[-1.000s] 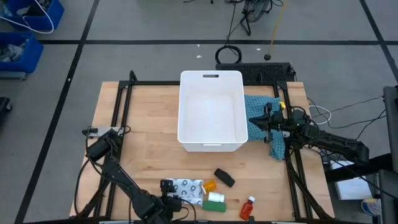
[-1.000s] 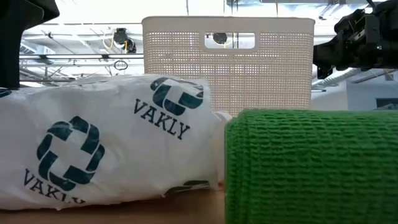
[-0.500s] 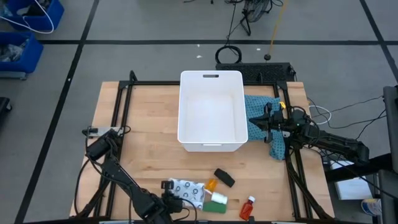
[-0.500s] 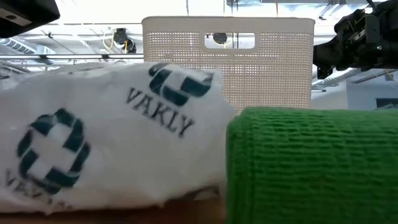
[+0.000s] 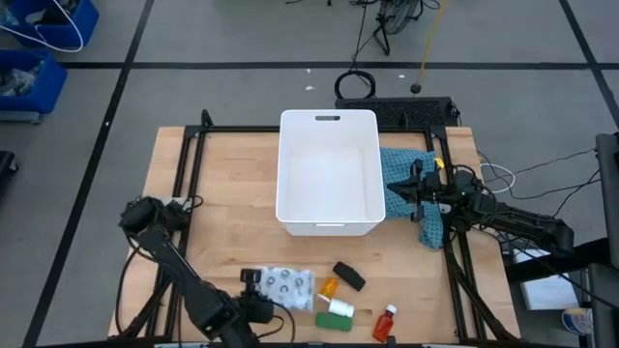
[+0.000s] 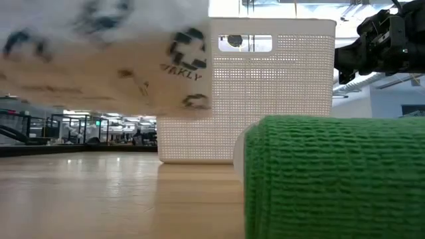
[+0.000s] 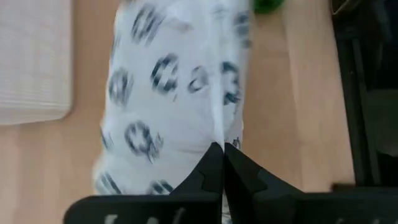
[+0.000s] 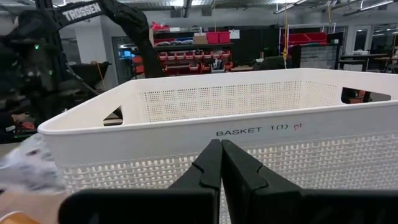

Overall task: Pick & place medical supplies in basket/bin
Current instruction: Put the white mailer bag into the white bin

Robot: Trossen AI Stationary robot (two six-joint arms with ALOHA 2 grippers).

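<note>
My left gripper (image 5: 253, 281) is shut on the white dark-patterned packet (image 5: 290, 287) near the table's front edge. The packet also shows in the low view (image 6: 99, 53) and in the left wrist view (image 7: 174, 87). The black oblong piece (image 5: 348, 275), orange bottle (image 5: 329, 288), white bottle, green bandage roll and red white-capped bottle (image 5: 386, 322) lie on the table right of the packet. The white basket (image 5: 327, 224) stands at the table's middle back. My right gripper (image 5: 395, 189) is shut and empty beside the basket's right wall. My left gripper pinches the packet's edge (image 7: 211, 134) at the end toward the table's left, between its two fingers (image 7: 208, 171). The fingers come from the table's left side. The packet reaches out from them toward the right, lifted clear of the table.
A teal-blue cloth (image 5: 411, 198) lies under my right gripper, right of the basket. Black frame rails (image 5: 189, 184) run along both sides of the table. Bare wood lies between the basket and the items at the front.
My left gripper has gone up and a little toward the table's left edge with the packet. The packet lay on the table beside the green bandage roll and white bottle; now it is lifted clear of the table.
</note>
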